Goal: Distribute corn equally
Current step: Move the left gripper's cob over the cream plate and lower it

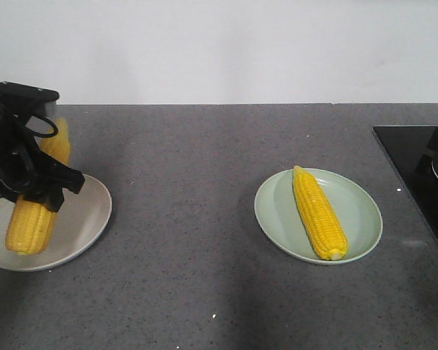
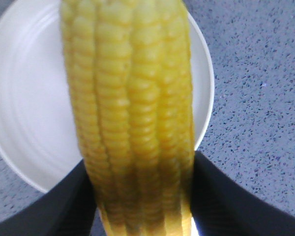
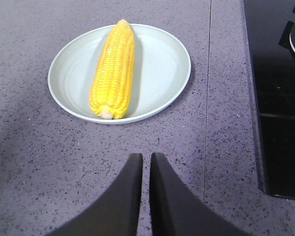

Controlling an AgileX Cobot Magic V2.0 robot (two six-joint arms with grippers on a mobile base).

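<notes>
One corn cob on each plate, the left one gripped.

A corn cob [image 1: 35, 197] is clasped by the left gripper [image 1: 50, 186] over the white plate [image 1: 84, 222] at the countertop's [image 1: 204, 182] left edge. A second corn cob [image 1: 319, 213] lies on the green plate [image 1: 361, 211] toward the right edge, beside the black cooktop [image 1: 423, 168]. The right gripper [image 3: 145, 169] is seen with fingers nearly together, grasping nothing.

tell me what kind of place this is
Probably a kitchen counter, or a mock-up of one: a speckled grey countertop, a black glass cooktop set in at the right edge, and corn cobs on plates, one lying on a pale green plate.
</notes>
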